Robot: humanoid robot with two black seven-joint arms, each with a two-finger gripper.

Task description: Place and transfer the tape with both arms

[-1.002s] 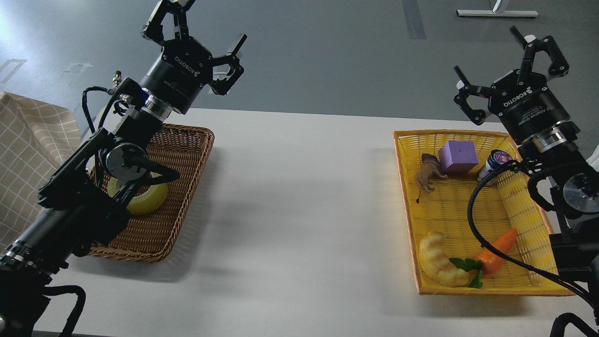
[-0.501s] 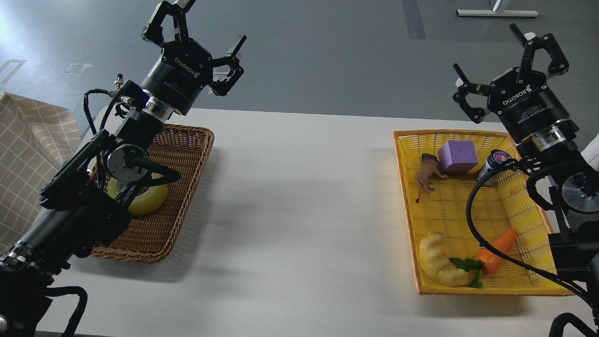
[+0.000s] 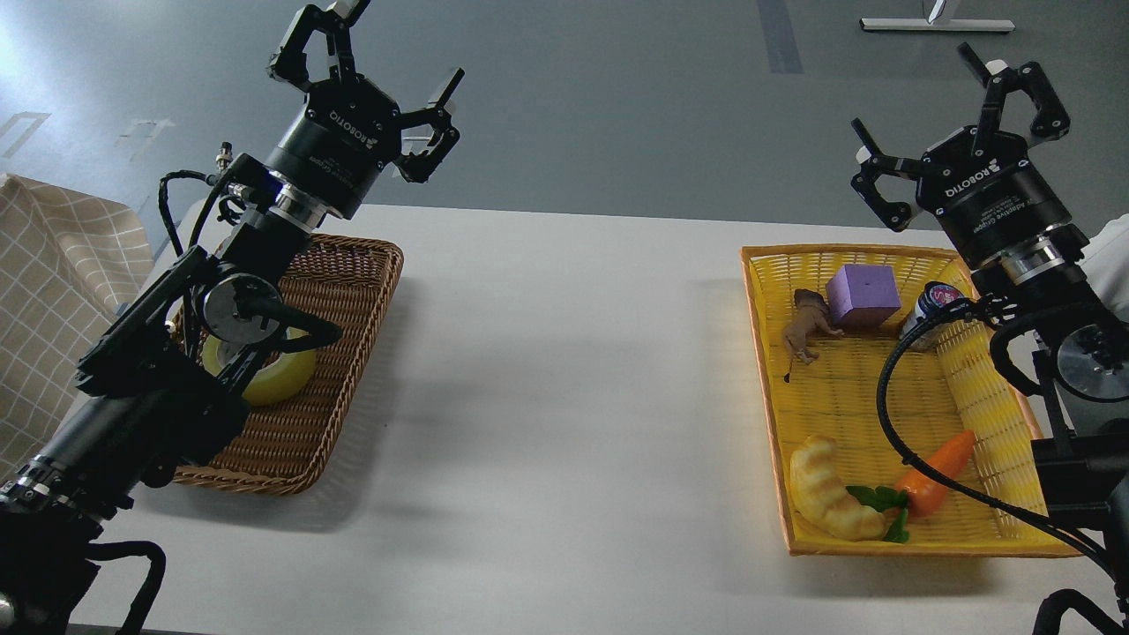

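Note:
The yellow tape roll (image 3: 275,377) lies flat in the brown wicker basket (image 3: 344,291) at the left of the white table, partly hidden behind my left arm. My left gripper (image 3: 388,62) is open and empty, raised high above the basket's far end. My right gripper (image 3: 926,106) is open and empty, raised above the far edge of the yellow basket (image 3: 847,388) at the right. Both grippers are well apart from the tape.
The yellow basket holds a purple block (image 3: 863,295), a brown toy animal (image 3: 807,324), a small jar (image 3: 930,304), a croissant toy (image 3: 829,498) and a toy carrot (image 3: 935,474). A checked cloth (image 3: 53,291) hangs at the left edge. Bare white table (image 3: 564,370) lies between the baskets.
Both arms have stayed almost still; both grippers stay open. The tape has not moved.

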